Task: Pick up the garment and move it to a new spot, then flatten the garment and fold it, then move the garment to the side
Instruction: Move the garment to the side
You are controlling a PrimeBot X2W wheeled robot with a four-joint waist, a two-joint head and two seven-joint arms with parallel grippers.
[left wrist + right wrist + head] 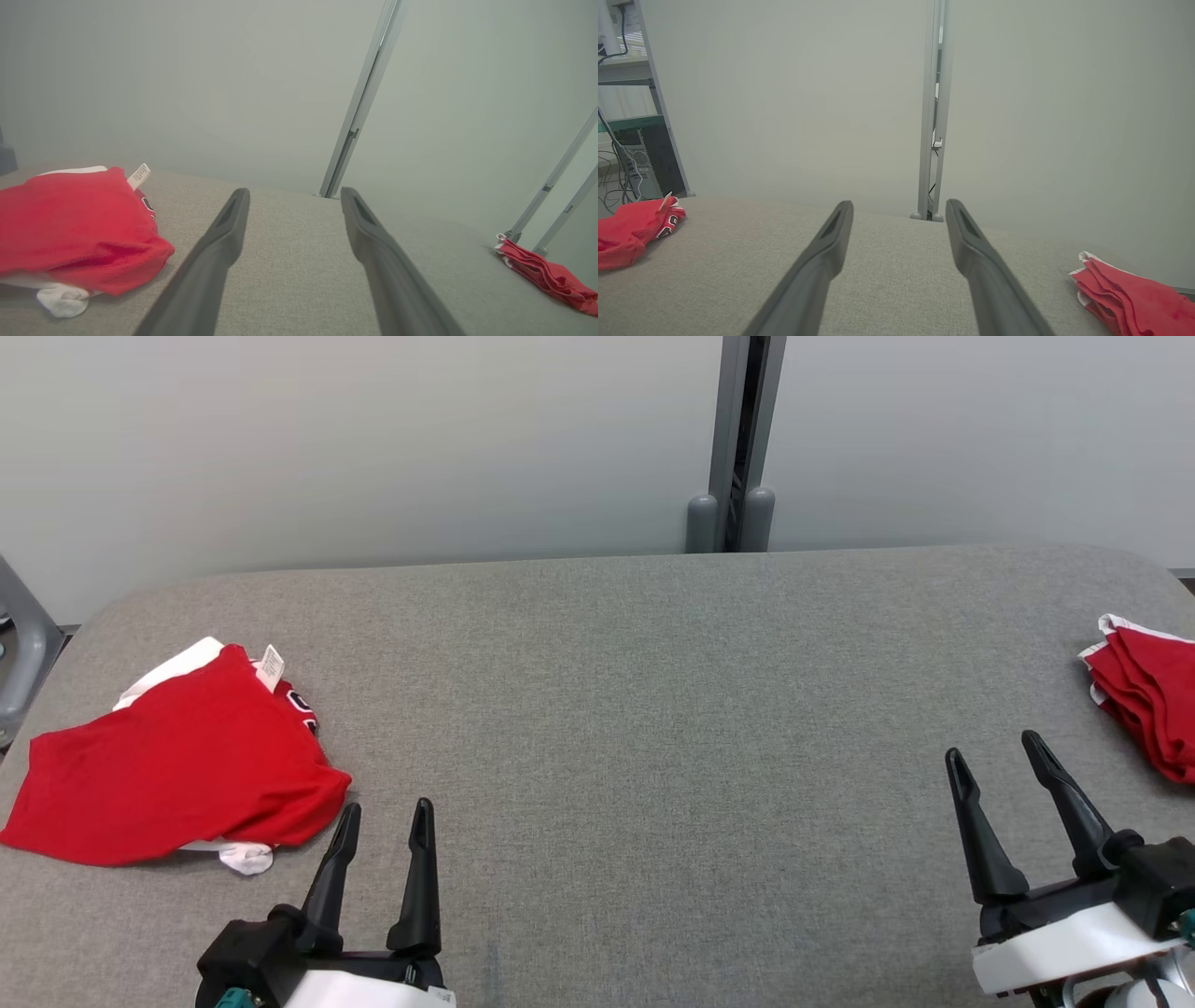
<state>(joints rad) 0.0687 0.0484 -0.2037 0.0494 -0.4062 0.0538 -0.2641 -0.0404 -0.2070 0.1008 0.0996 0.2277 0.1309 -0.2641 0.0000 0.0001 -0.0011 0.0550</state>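
Observation:
The garment (177, 775) is a red jersey with white sleeves, lying crumpled on the left of the grey padded table (653, 709). A small white tag (271, 665) sticks up at its far edge, and a bit of black lettering shows beside it. My left gripper (386, 805) stands open just right of the garment's near corner, not touching it. In the left wrist view the garment (79, 224) lies left of the open left gripper (295, 191). My right gripper (991, 745) is open over bare table at the right. The right wrist view has the garment (626, 228) far left of the right gripper (899, 203).
A second red cloth with white trim (1153, 700) lies folded at the table's right edge, also seen as the folded cloth (1134, 294). A pale wall with a grey upright post (738, 439) stands behind the table. A shelf with cables (626, 140) is off to the left.

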